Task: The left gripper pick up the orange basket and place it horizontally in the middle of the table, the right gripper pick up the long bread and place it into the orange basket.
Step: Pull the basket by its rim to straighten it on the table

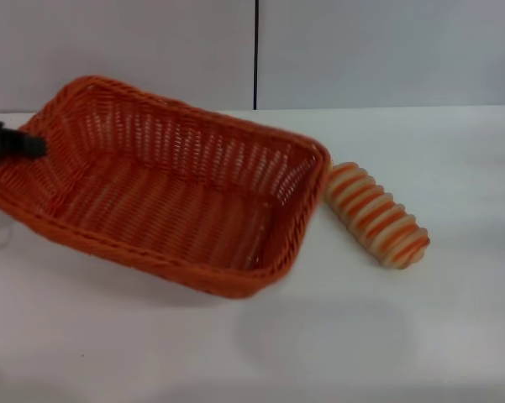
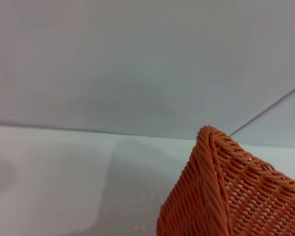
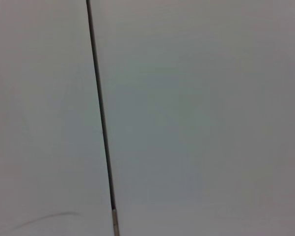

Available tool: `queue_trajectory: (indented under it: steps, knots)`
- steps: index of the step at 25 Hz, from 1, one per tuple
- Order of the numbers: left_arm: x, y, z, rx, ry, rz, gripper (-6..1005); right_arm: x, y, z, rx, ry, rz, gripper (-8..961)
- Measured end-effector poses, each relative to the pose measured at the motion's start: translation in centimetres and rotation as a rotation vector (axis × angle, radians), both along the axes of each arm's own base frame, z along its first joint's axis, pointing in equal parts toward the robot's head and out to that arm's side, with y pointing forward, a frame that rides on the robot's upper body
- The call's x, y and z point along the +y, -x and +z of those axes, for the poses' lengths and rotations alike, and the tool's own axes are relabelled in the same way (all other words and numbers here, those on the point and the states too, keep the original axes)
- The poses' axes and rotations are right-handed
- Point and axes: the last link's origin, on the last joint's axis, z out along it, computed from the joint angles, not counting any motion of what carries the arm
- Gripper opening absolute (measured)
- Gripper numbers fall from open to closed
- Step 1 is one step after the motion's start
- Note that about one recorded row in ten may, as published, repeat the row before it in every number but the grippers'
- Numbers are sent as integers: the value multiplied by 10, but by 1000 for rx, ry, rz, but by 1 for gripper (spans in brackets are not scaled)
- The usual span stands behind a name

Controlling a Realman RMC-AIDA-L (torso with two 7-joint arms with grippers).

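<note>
The orange basket (image 1: 176, 197) lies at an angle on the left half of the white table (image 1: 403, 336), open side up and with nothing in it. My left gripper (image 1: 21, 145) reaches in from the left edge of the head view. One black finger lies over the basket's left short rim and inside the wall, so it looks shut on that rim. A corner of the basket (image 2: 226, 196) fills the lower right of the left wrist view. The long bread (image 1: 376, 215), striped orange and cream, lies on the table just off the basket's right end. My right gripper is out of view.
A grey wall with a dark vertical seam (image 1: 255, 54) stands behind the table. The right wrist view shows only that wall and the seam (image 3: 100, 113). Bare tabletop lies in front of the basket and to the right of the bread.
</note>
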Motion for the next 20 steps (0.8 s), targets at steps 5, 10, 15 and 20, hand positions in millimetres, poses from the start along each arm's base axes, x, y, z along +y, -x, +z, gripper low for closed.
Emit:
queue_trajectory:
  steps: [5, 10, 15, 20]
  knots:
    - [-22, 17, 1, -102, -38, 51, 181, 2, 1, 1, -11, 5, 0, 568]
    - [-38, 29, -7, -198, -51, 85, 181, 5, 2, 2, -17, 8, 4, 571]
    - [-48, 34, -15, -246, -50, 93, 181, 9, 4, 3, -28, 13, 8, 573]
    - [-52, 39, -25, -268, -63, 108, 181, 11, 5, 4, -32, 18, 8, 576]
